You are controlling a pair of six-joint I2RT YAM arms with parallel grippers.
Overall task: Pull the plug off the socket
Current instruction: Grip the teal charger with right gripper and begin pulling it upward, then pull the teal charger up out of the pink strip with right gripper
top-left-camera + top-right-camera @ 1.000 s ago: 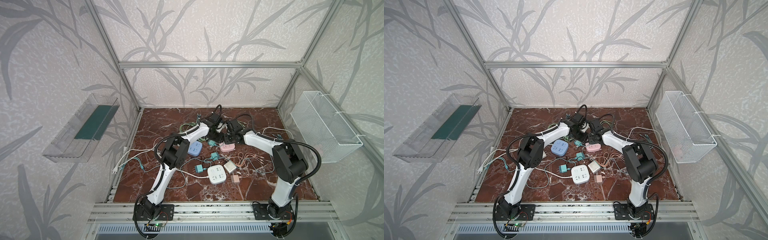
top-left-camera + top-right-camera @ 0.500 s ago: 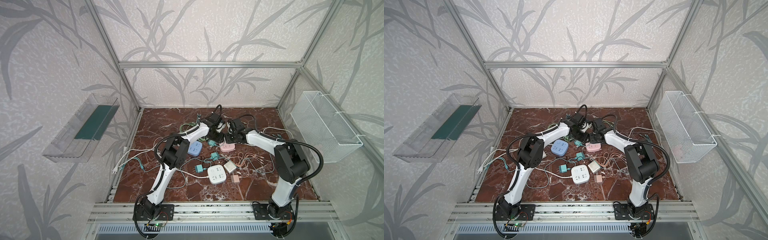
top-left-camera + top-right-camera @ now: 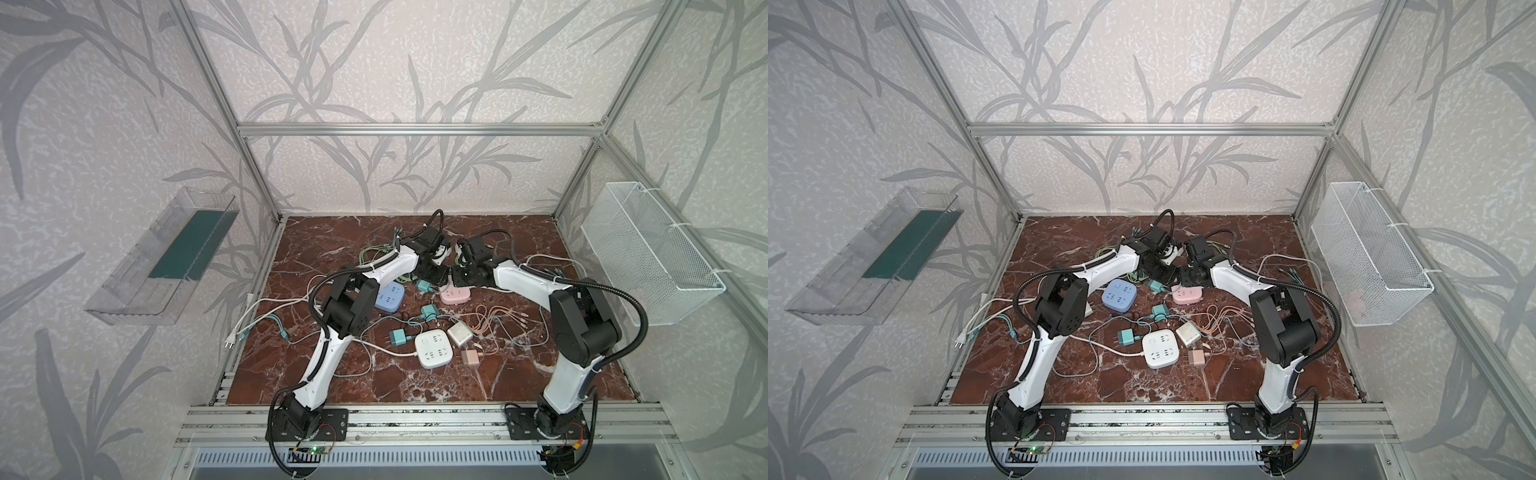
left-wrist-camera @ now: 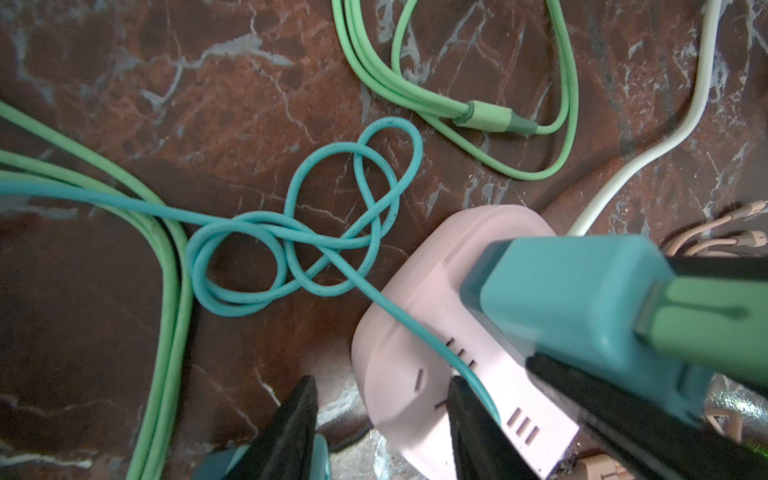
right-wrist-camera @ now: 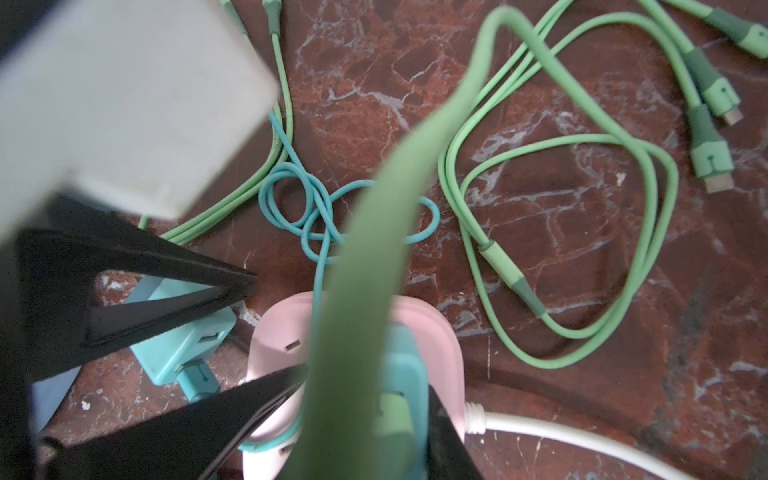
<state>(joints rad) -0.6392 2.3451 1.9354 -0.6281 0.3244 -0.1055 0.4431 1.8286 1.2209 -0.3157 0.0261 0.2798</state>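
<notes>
Boxed in by leaf-patterned wallpaper (image 3: 415, 62) and an aluminium frame (image 3: 415, 129). On the left wall, a clear tray (image 3: 166, 266) with a green liner. Below, a red-brown marble bench (image 3: 316, 245) strewn with cables (image 4: 486, 117), with a blue socket (image 3: 390, 297) left of centre. Mid-bench, left hand (image 4: 382, 380) spread, one finger over the pink socket (image 3: 456, 296). Upright on that socket, teal plug (image 4: 582, 311), pinched by right hand (image 5: 365, 386). On the right wall, a white wire basket (image 3: 648, 253).
</notes>
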